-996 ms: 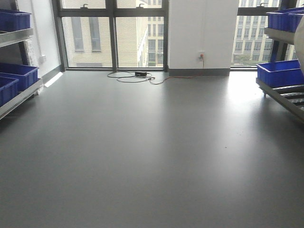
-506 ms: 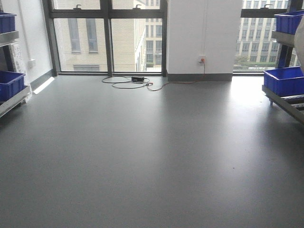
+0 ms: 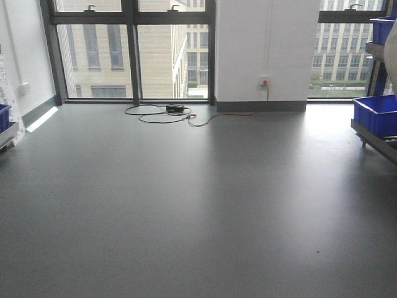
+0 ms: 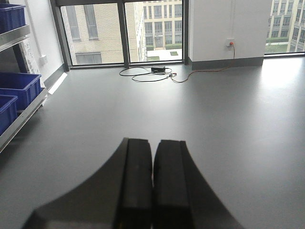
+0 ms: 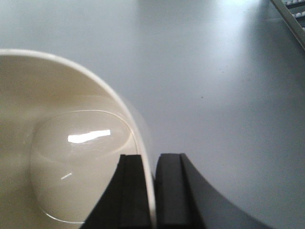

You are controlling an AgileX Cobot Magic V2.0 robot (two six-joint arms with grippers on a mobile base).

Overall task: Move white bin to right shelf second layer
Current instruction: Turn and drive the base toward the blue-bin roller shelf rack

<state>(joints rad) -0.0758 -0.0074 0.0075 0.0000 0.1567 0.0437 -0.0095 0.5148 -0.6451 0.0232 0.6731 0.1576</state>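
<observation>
The white bin [image 5: 62, 143] fills the left of the right wrist view, a glossy cream tub seen from above its rim. My right gripper [image 5: 148, 157] is shut on its wall, one finger inside and one outside, and holds it above the grey floor. My left gripper [image 4: 153, 141] is shut and empty over the floor. The right shelf [image 3: 375, 139] shows only at the right edge of the front view, with its grey rail. A corner of a roller tier [image 5: 293, 14] shows in the right wrist view. I cannot tell which tier it is.
Blue crates [image 3: 377, 115] sit on the right shelf. A left rack with blue crates [image 4: 19, 88] stands along the left wall. A black cable and box [image 3: 164, 113] lie on the floor by the windows. A white wall panel with a socket [image 3: 265, 81] stands ahead.
The view has moved forward toward the windows. Both racks have slid outward to the frame edges, and the left rack is almost out of the front view.
</observation>
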